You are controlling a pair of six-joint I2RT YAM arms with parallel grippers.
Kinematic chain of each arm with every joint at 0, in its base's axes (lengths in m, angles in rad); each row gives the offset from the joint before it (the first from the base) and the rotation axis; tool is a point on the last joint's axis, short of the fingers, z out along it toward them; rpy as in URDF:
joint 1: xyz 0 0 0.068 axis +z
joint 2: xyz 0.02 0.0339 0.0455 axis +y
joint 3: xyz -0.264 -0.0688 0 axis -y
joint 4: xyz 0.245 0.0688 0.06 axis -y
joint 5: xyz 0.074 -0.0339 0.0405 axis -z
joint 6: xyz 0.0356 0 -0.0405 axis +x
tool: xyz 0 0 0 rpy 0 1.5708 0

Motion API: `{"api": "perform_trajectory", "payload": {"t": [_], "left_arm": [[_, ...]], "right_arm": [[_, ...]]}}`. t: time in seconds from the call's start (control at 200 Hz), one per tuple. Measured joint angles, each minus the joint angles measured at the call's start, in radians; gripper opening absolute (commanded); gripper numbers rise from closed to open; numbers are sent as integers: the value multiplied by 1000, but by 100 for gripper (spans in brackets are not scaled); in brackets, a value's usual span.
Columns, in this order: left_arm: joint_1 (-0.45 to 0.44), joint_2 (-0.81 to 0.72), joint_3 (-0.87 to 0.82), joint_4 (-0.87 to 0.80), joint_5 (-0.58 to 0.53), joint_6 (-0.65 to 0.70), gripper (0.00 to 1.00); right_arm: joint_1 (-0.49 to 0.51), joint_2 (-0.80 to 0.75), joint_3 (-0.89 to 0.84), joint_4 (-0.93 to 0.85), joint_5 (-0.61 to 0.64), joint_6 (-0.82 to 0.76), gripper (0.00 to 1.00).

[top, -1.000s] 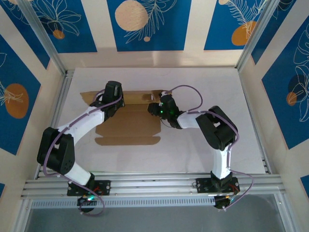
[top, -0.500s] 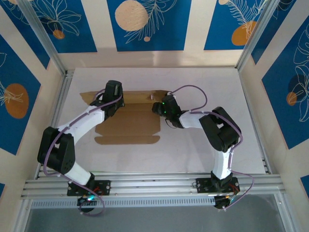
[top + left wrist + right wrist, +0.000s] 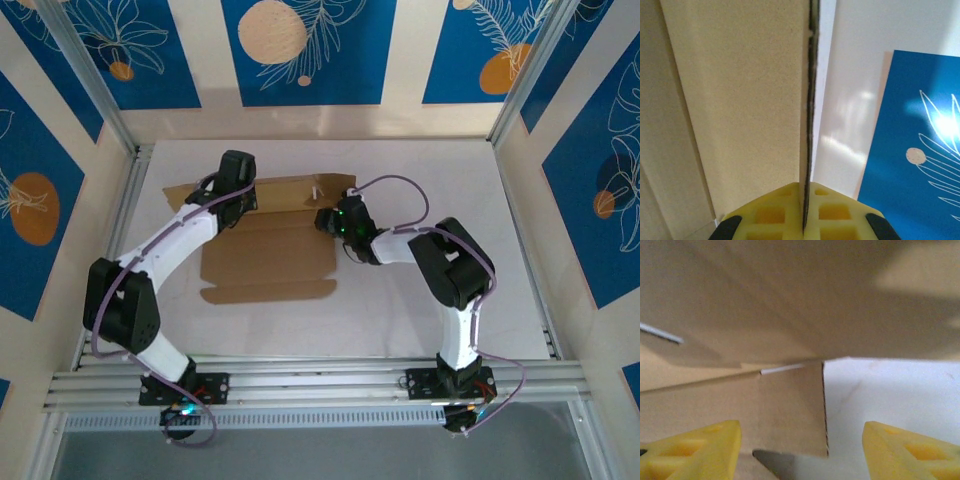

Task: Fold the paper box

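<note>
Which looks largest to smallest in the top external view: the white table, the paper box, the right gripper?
1. white table, clearly largest
2. paper box
3. right gripper, smallest; it stands above the table, nearer the camera, yet still looks smallest.

The left arm [image 3: 175, 240] leans out to the left from its base, bends sharply at the elbow and runs forward and inward to its wrist. The left gripper [image 3: 804, 202] has its jaws pressed together. Its yellow pads [image 3: 771, 214] clamp a thin upright panel of the paper box [image 3: 765, 100], which runs straight out from between the jaws. The right arm [image 3: 452, 265] rises from its base, folds at the elbow and stretches its forearm to the left, low over the tabletop. The right gripper [image 3: 800, 447] has its jaws spread wide, with one yellow finger [image 3: 695, 450] at each side of the gap.
</note>
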Motion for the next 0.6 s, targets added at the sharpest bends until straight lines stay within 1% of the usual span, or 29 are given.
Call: {"api": "perform_trajectory", "payload": {"t": [0.085,0.205,0.325,0.44,0.6], "left_arm": [[0,15,0,-3,0,-3,0],[0,25,0,-3,-1,-8,0],[0,26,0,-2,-1,-8,0],[0,27,0,-2,-8,-8,0],[0,27,0,0,-8,-16,0]], "right_arm": [[-32,32,34,6,-65,-4,61],[-67,58,40,24,-163,12,53],[-81,59,40,50,-249,41,48],[-81,59,40,105,-318,76,47],[-93,65,40,183,-367,149,45]]}}
